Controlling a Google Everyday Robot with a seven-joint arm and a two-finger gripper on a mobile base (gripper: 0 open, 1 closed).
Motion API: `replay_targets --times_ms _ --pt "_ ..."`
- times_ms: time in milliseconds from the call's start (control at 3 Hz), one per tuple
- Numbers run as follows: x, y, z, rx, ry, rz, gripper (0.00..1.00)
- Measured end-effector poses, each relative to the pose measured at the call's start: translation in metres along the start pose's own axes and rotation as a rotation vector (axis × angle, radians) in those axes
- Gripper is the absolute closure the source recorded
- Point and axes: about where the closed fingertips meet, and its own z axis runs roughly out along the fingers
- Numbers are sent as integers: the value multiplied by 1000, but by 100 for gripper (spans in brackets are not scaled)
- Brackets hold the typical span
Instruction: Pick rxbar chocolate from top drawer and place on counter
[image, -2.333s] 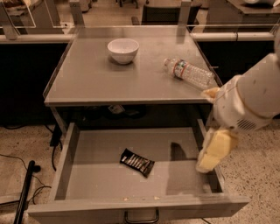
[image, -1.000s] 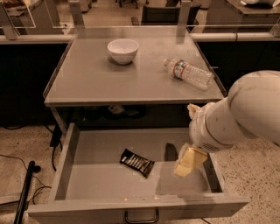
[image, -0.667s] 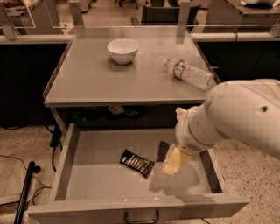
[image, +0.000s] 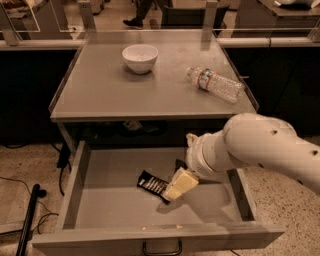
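Your gripper (image: 181, 184) hangs in the top drawer (image: 100, 200) over the right end of the rxbar chocolate (image: 151, 183), whose long axis runs left and slightly rearward on the drawer floor; the gripper is spread.

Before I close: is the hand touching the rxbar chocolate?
Cannot tell. In the camera view the hand overlaps the rxbar chocolate's right end inside the top drawer, but neither contact nor a gap shows plainly.
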Motion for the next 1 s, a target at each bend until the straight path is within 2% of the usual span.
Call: replay_targets --times_ms 333,667,1000 --pt "0 10 34 -41 -113 164 0" --pt "6 20 51 -19 -102 215 0" --pt "6 21 52 -21 -102 214 0"
